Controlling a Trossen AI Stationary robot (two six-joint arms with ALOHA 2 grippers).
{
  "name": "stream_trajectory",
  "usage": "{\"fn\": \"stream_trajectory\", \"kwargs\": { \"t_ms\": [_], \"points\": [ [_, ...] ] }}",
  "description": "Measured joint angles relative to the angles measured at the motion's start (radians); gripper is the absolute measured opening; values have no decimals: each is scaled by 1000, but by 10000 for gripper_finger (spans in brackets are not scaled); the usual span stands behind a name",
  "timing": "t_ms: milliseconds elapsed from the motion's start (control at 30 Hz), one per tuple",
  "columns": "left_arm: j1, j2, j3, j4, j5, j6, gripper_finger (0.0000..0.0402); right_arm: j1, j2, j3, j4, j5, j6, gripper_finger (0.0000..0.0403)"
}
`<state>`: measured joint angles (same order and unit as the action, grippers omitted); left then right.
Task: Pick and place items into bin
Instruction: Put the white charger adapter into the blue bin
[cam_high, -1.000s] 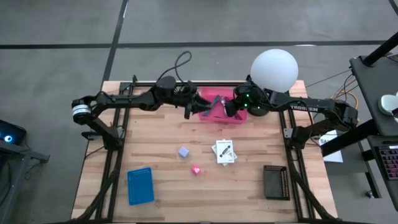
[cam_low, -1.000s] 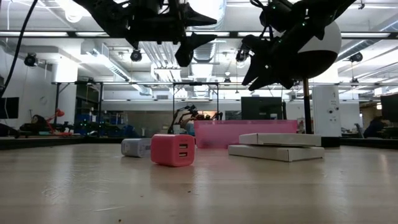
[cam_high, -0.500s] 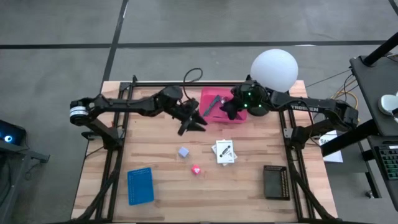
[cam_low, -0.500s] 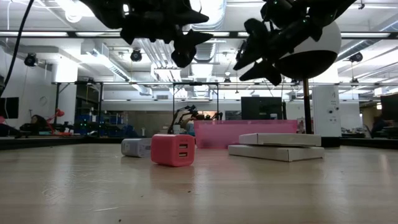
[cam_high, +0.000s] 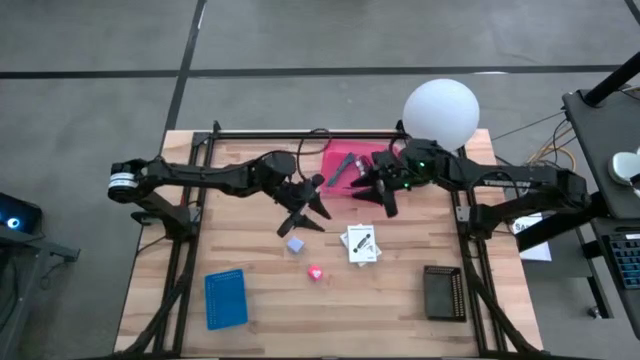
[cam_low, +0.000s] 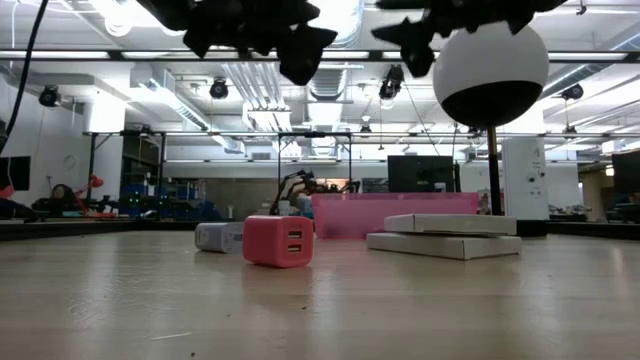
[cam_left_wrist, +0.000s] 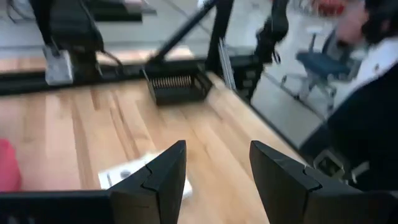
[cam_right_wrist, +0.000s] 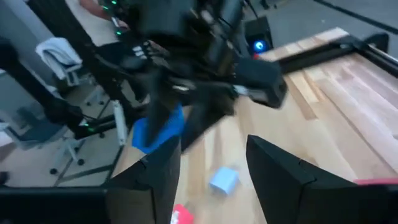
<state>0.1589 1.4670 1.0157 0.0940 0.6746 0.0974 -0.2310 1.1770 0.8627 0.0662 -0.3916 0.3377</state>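
Note:
The pink bin (cam_high: 352, 172) stands at the table's far middle, with a dark long item (cam_high: 345, 164) inside. On the wood lie the lavender cube (cam_high: 295, 243) (cam_right_wrist: 224, 179), the small pink piece (cam_high: 316, 272) (cam_low: 276, 241) and two stacked flat white boxes, the top one with black print (cam_high: 361, 243) (cam_left_wrist: 134, 172). My left gripper (cam_high: 305, 207) (cam_left_wrist: 214, 168) hangs open above the table, between the bin and the cube. My right gripper (cam_high: 386, 196) (cam_right_wrist: 214, 168) is open too, in the air at the bin's near right corner.
A blue tray (cam_high: 226, 297) lies near the near left corner and a black tray (cam_high: 444, 292) near the near right one. A white globe lamp (cam_high: 440, 112) stands behind the bin. Black frame rails run along the table's left and right sides.
My left gripper has drawn back from over the bin toward the near edge and now hangs above the lavender cube's far side. My right gripper has moved from the bin a little toward the near right and has risen in the low view.

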Motion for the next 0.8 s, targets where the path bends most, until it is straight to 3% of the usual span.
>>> {"fn": "stream_trajectory", "kwargs": {
  "t_ms": [133, 233, 333, 500, 800],
  "points": [
    [-11, -19, 0, -193, -62, 136, 162, 43, -49, 0, -6, 46, 16, 163],
    [-21, -32, 9, -355, -169, 244, 162, 57, -74, 0, -8, 54, 18, 158],
    [-26, -42, 18, -443, -287, 293, 162, 59, -93, 0, -10, 54, 19, 157],
    [-26, -42, 21, -503, -341, 331, 166, 58, -114, 0, -73, 54, -4, 160],
    [-34, -18, 13, -565, -360, 330, 258, 59, -112, 0, -204, 54, -5, 149]
  ]
}}
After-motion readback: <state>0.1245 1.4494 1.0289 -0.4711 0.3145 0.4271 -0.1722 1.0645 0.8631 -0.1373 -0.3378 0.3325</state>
